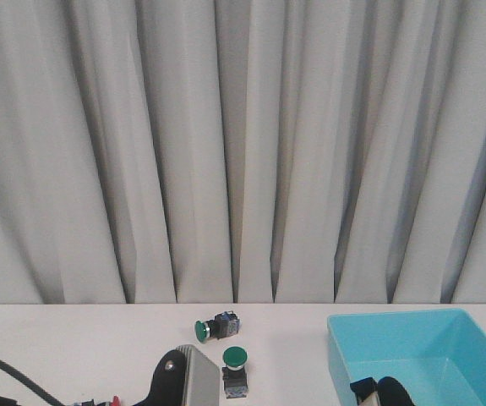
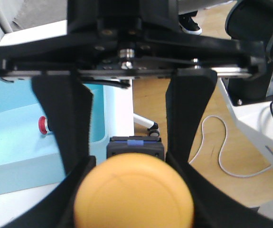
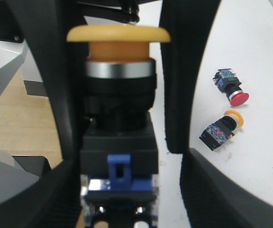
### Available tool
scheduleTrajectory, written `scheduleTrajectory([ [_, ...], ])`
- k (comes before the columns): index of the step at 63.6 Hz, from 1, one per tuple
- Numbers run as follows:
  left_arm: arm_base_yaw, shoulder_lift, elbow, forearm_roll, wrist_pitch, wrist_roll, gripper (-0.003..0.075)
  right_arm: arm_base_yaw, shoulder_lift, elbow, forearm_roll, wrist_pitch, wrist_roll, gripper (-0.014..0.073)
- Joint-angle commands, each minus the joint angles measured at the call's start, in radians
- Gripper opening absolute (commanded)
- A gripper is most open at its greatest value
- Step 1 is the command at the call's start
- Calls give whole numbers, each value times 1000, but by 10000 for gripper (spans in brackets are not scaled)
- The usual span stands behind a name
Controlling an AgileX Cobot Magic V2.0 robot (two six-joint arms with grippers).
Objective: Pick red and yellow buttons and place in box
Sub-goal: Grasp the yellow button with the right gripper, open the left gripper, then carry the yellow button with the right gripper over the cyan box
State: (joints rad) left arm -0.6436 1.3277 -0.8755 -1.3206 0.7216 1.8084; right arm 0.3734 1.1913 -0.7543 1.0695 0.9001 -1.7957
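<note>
Right wrist view: domed yellow button [image 3: 118,85].

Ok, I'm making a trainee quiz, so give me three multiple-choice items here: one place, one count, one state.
1. Where is the left wrist view's red button? A on the table; B in the box; C in a pincer.
2. Green buttons in the front view? A one; B four; C two.
3. Right pincer? A shut on a yellow button; B open; C unseen.
B: it lies on the blue floor inside. C: both sit left of the box. A: fingers flank its body.
</note>
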Motion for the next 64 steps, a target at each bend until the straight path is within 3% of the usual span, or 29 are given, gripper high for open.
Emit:
scheduleTrajectory([
  [1,-4,-23,-24,-83,2,1,185,1,-15,-31,53,17,-12,356],
  [17,-4,-23,-24,-80,2,1,185,1,-15,-31,53,26,-12,246],
  [27,-4,-23,-24,-77,-2,1,202,1,-15,-31,53,33,-12,230],
  [47,-4,-29,-24,-70,-13,-3,499,1,-15,-31,53,33,-9,234],
  [54,-4,-31,-24,-68,-21,-6,546,1,-15,-31,53,32,-5,234],
  [64,-1,-31,-24,-31,-22,-59,550,1,-21,-31,35,16,-6,234],
])
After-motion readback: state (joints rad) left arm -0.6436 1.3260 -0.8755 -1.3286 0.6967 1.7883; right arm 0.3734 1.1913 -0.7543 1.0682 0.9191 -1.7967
